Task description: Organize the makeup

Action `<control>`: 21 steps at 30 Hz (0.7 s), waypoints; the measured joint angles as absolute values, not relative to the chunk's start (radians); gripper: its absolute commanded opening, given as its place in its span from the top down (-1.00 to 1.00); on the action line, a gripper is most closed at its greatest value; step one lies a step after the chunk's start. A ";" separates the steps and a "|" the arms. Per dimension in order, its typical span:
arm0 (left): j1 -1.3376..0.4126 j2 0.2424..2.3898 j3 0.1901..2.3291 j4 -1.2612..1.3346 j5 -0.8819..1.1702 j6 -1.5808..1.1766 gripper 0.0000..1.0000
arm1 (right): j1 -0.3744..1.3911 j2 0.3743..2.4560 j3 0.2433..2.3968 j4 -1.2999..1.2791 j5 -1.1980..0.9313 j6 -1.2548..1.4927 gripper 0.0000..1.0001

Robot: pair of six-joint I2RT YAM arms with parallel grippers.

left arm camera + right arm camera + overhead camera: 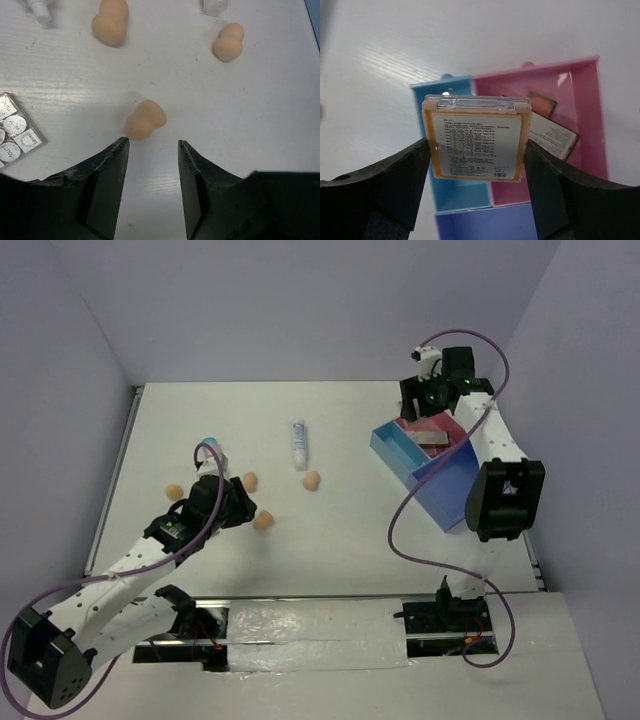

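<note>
Above the tray point(602, 125), right gripper point(475, 150) clamping palette point(477, 131), left gripper point(152, 145) spread near sponge point(145, 120).

White table point(340, 540) with sponges point(311, 480), tube point(299, 443), tray point(447, 488)

1. A palette with stickers point(15, 131) is cut off by the left wrist view's left edge.
2. A white thing point(39, 9) is cut off at the top; I can't tell what.
3. The orange palette point(477, 140) hides part of the brown palette point(554, 134) behind it.
</note>
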State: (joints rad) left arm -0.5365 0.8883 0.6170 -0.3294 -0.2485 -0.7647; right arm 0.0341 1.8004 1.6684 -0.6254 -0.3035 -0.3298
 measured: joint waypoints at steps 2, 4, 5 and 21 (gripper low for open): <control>-0.532 0.888 0.617 -0.330 -0.248 -0.764 -0.14 | -0.009 1.860 1.687 -0.632 -0.282 -0.318 0.38; -0.527 0.888 0.617 -0.330 -0.249 -0.765 -0.17 | -0.041 1.909 1.689 -0.645 -0.257 -0.312 0.26; -0.524 0.888 0.617 -0.331 -0.249 -0.765 -0.21 | -0.052 1.928 1.689 -0.655 -0.247 -0.312 0.17; -0.471 0.879 0.600 -0.370 -0.256 -0.791 -0.72 | -0.115 2.054 1.750 -0.724 -0.236 -0.299 -0.72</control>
State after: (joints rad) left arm -0.4709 0.8787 0.5999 -0.3702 -0.2558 -0.7914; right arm -0.1150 2.0541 1.7496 -0.7238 -0.2359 -0.2989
